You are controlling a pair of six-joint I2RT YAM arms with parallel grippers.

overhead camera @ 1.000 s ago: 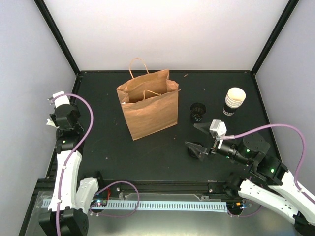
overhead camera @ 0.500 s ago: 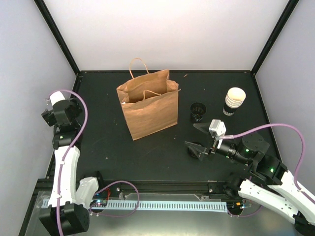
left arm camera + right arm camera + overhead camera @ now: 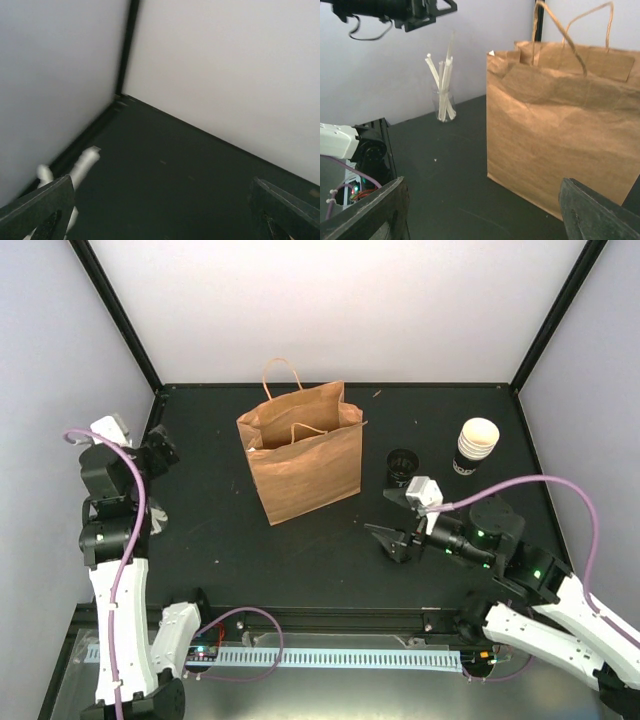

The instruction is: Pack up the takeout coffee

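No single cup with a cream-white inside shows, but the stack of takeout coffee cups is in view. A brown paper bag stands open at the table's middle back. My right gripper hangs open and empty just right of the bag, pointing at its side. At the left edge my left gripper is raised and open, holding nothing, and faces the table's back left corner.
A black cup with a dark inside stands right of the bag, behind my right gripper. A nested stack of cups stands further right. A glass of white straws is near the left wall.
My left gripper has opened, and its arm has lifted and swung out to the left. The right gripper has shifted a little left toward the bag, still open.
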